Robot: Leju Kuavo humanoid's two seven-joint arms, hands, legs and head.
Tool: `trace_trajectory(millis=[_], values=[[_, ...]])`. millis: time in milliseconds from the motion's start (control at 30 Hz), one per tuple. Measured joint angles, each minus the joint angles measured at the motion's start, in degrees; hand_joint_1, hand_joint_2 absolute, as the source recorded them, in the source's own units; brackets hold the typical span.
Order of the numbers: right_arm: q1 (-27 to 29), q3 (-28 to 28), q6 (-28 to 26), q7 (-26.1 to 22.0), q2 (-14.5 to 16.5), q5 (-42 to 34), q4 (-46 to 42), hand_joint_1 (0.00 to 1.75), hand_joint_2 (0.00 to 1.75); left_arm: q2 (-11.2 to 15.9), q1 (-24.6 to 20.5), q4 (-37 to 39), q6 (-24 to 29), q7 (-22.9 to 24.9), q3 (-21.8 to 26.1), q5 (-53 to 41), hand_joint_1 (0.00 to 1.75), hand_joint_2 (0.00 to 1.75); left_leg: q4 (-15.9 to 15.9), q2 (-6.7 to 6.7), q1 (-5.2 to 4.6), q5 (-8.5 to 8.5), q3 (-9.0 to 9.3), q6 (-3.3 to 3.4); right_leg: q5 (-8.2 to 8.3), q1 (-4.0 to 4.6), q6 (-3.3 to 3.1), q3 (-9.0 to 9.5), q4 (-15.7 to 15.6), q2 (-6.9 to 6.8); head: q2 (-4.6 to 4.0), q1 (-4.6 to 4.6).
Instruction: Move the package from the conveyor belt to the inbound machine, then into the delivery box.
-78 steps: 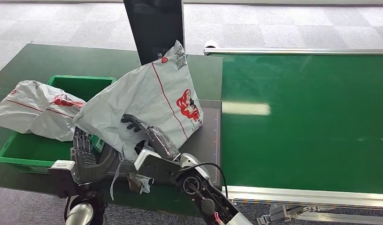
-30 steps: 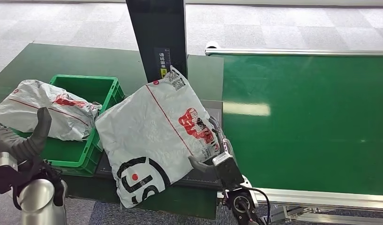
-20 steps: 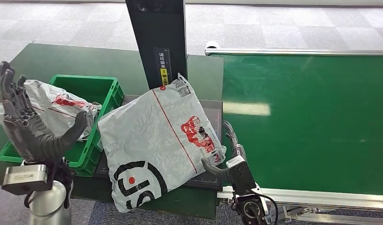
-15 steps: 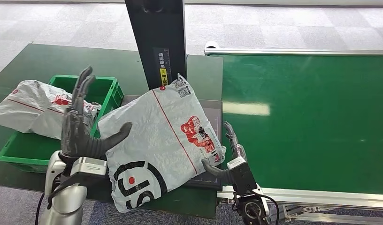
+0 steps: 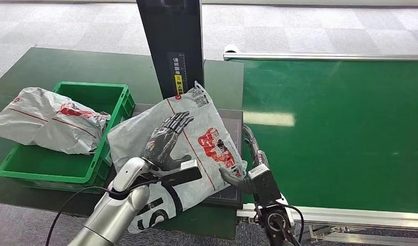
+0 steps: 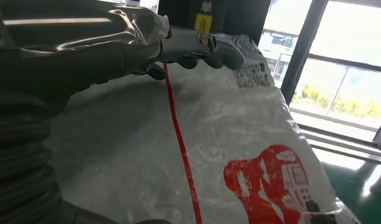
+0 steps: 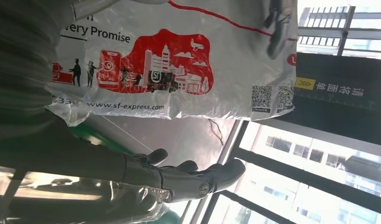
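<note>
Since before, our left hand (image 5: 166,141) has swung onto the package (image 5: 196,128), fingers spread flat; right hand (image 5: 250,159) spread beside it. Package lies on the inbound machine (image 5: 230,120); next, the delivery box (image 5: 68,169).

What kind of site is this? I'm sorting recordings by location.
Probably a parcel-sorting test station in an office-like hall: a green conveyor belt, a courier package on a scanner platform, and a green crate.

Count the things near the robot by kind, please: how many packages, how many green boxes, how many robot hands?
Packages: 2, one on the machine plate, one in the box
Green boxes: 1
Robot hands: 2, left hand, right hand
Total: 5
</note>
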Motion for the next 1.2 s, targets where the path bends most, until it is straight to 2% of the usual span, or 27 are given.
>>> trace_trajectory(millis=[200, 367, 400, 500, 533, 667, 900, 1000, 1200], values=[[-1.78, -0.18, -0.02, -0.17, 0.18, -0.12, 1.81, 0.0, 1.75, -2.17, -5.57, 14.56, -3.4, -0.01, -1.96, 0.18, 0.0, 1.75, 0.0, -0.03, 0.0, 0.0, 0.0, 0.0, 0.0, 0.0, 0.0, 0.02, 0.0, -0.01, 0.0, -0.02], [-2.89, -0.42, -0.19, -0.95, 0.41, 0.2, 4.07, 0.0, 1.75, -4.38, -9.4, 22.5, -6.73, -0.22, -4.12, -1.01, 0.0, 1.75, 0.0, -0.16, 0.0, 0.0, 0.08, 0.0, -0.02, -0.01, 0.01, 0.22, 0.0, -0.17, 0.0, -0.01], [-3.07, -0.44, -0.23, -1.03, 0.45, 0.31, 4.43, 0.0, 1.75, -4.75, -9.95, 23.6, -7.06, -0.22, -4.54, -1.22, 0.11, 1.75, -0.01, -0.18, -0.01, 0.0, 0.12, 0.01, -0.02, -0.02, 0.02, 0.27, 0.0, -0.2, 0.0, -0.01], [-3.7, -0.52, -0.49, -1.24, 0.61, 0.62, 5.52, 0.0, 1.75, -5.74, -11.1, 26.44, -8.45, -0.18, -5.8, -1.71, 1.42, 1.75, -0.01, -0.28, -0.04, 0.0, 0.31, 0.01, -0.05, -0.06, 0.05, 0.5, -0.01, -0.29, 0.0, -0.01], [-3.9, -0.56, -0.62, -1.32, 0.67, 0.67, 5.84, 0.0, 1.75, -6.01, -11.31, 27.14, -8.87, -0.22, -6.19, -1.79, 1.74, 1.75, -0.02, -0.34, -0.06, -0.01, 0.39, 0.02, -0.07, -0.08, 0.07, 0.6, -0.01, -0.33, 0.0, -0.01], [-4.25, -0.7, -0.94, -1.68, 0.76, 0.7, 6.77, 0.0, 1.75, -6.75, -11.22, 28.82, -7.99, -1.01, -7.37, -1.61, 1.75, 1.75, -0.02, -0.5, -0.08, -0.01, 0.6, 0.06, -0.14, -0.12, 0.16, 0.88, -0.02, -0.48, 0.0, 0.01], [-3.66, -0.82, -1.31, -1.99, 0.72, 0.41, 7.17, 0.0, 1.75, -6.39, -9.47, 27.14, 1.04, -3.06, -7.84, 1.23, 1.75, 1.75, 0.0, -0.49, -0.08, 0.04, 0.59, 0.09, -0.11, -0.12, 0.15, 0.81, -0.02, -0.46, 0.0, 0.0], [-3.13, -0.89, -1.9, -1.92, 0.63, 0.38, 7.15, 0.0, 1.75, -5.0, -7.56, 20.52, 4.21, -3.12, -7.83, 3.37, 1.75, 1.75, 0.01, -0.45, -0.07, 0.04, 0.47, 0.08, -0.1, -0.1, 0.13, 0.64, -0.01, -0.41, 0.0, -0.01], [-1.47, -1.57, -3.57, -1.58, 0.26, 0.55, 6.4, 0.0, 1.75, 0.09, -4.34, -4.91, 8.91, 0.36, -6.61, 5.7, 1.75, 1.75, 0.0, -0.42, -0.05, 0.04, 0.1, 0.07, -0.09, -0.07, 0.12, 0.26, 0.01, -0.38, 0.0, -0.01]])
